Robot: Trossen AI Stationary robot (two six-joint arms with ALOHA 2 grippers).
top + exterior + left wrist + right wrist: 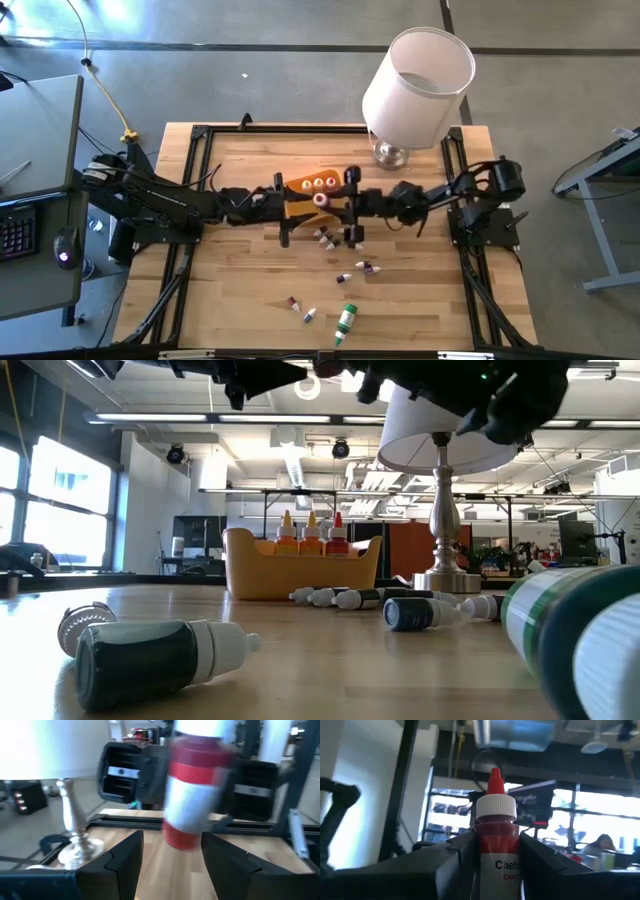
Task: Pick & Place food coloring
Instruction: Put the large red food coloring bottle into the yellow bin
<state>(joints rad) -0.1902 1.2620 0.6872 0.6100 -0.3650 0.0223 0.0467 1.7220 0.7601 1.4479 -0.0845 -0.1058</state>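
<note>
Red food coloring bottle [496,840] sits between right end effector [492,855] fingers.

Red food coloring bottle [192,790] motion-blurred in left wrist view, cap cut off at frame edge; label text cropped in right wrist view, base hidden between fingers [457,865]; scattered vials [330,240] small in high view but dark and white parts visible; green bottle [580,650] cropped in low view.

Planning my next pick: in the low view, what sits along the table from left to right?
Dark-green bottle lying on its side → orange plastic tray holding upright bottles → small dark vial → silver lamp base → large green-and-white bottle.
</note>
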